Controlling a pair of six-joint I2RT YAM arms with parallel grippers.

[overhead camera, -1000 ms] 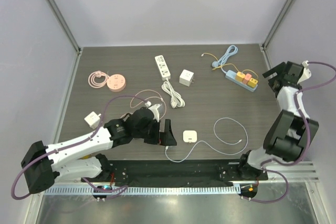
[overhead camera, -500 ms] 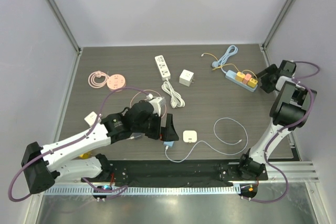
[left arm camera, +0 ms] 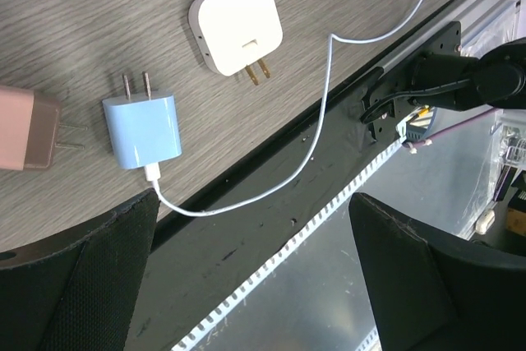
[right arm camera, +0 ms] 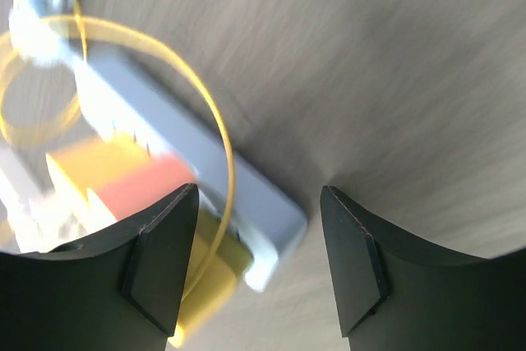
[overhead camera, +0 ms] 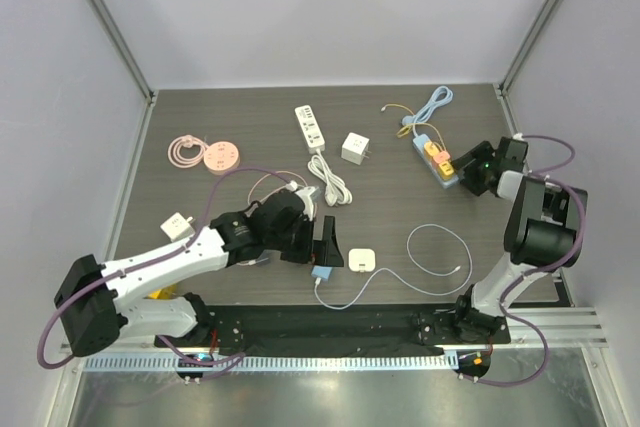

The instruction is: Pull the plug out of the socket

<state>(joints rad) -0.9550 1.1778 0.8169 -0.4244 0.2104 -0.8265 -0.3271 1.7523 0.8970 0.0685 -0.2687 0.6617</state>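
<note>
On my overhead feed the power strip [overhead camera: 428, 150] lay at the far right of the table [overhead camera: 240, 117], with its coloured plugs [overhead camera: 441, 160] seated in the sockets. The right gripper [overhead camera: 460, 177] was at the strip's near end. Its wrist camera was blurred, and it showed the strip's end and a yellow plug [right arm camera: 215, 269] between the fingers, but I could not tell whether they had clamped on anything. The left gripper [left arm camera: 255, 197] hung spread wide above a blue charger [left arm camera: 141, 129] and a white adapter [left arm camera: 238, 24] near the table's front edge, grasping nothing.
</note>
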